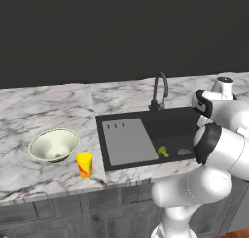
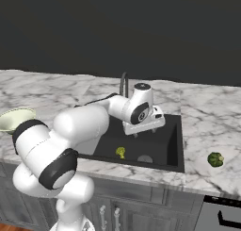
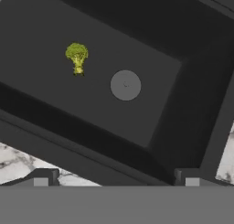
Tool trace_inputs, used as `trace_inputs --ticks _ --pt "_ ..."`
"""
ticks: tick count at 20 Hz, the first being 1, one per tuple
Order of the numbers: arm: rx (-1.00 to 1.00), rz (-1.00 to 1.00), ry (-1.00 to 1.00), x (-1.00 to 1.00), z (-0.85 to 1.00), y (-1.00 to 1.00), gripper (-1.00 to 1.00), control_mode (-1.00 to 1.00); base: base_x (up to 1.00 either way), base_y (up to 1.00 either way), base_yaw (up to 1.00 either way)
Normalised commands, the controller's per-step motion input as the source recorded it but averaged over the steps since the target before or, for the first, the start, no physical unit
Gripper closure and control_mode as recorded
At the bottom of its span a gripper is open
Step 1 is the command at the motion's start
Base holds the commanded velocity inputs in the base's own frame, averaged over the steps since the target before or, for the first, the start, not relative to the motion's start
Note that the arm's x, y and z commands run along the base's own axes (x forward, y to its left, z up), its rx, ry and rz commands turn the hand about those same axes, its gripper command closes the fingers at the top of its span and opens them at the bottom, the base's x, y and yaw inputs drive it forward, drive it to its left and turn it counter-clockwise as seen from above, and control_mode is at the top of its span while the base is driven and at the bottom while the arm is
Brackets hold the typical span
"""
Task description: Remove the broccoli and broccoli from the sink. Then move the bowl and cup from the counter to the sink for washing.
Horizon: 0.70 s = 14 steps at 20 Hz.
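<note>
While the arm leaned in from the lower right of the left base view, the sink [image 1: 146,135] lay recessed in the counter [image 1: 48,108], its grey panel [image 1: 127,141] filling the left part and the tap [image 1: 159,89] rising behind. One yellowish floret [image 1: 162,151] lay on the black floor near the front wall, just beside the drain [image 1: 184,152], so that half of the first job was judged undone. The bowl [image 1: 53,144] and the cup [image 1: 84,164] stood close together but apart on the marble left of the sink, presumably waiting until the basin was free.

From the right base view, the hand [image 2: 141,126] hung above the basin near its back, pointing down, apparently placed to look over the floor before reaching. The floret [image 2: 121,152] sat below and nearer the front. A darker floret [image 2: 215,159] rested on the counter right of the sink, well apart from the rim, likely set there out of the way.

Seen from the hand, the two fingertips [image 3: 41,177] stood wide apart with nothing between them. The yellowish floret [image 3: 77,57] lay up and left of the drain [image 3: 125,85], off the line between the tips, so the hand would probably need to shift toward it and descend.
</note>
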Motion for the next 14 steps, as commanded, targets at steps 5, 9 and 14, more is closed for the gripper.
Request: trace_inputs --ticks 5,9,14 --pt "0.05 -0.06 0.0 -0.06 0.0 0.16 -1.0 -1.0 0.0 0.0 0.0" --pt "0.04 -0.05 0.0 -0.01 0.0 0.09 -1.0 -1.0 0.0 0.0 0.0" --pt "0.0 -0.01 0.0 0.0 0.0 0.1 -1.0 -1.0 0.0 0.0 0.0"
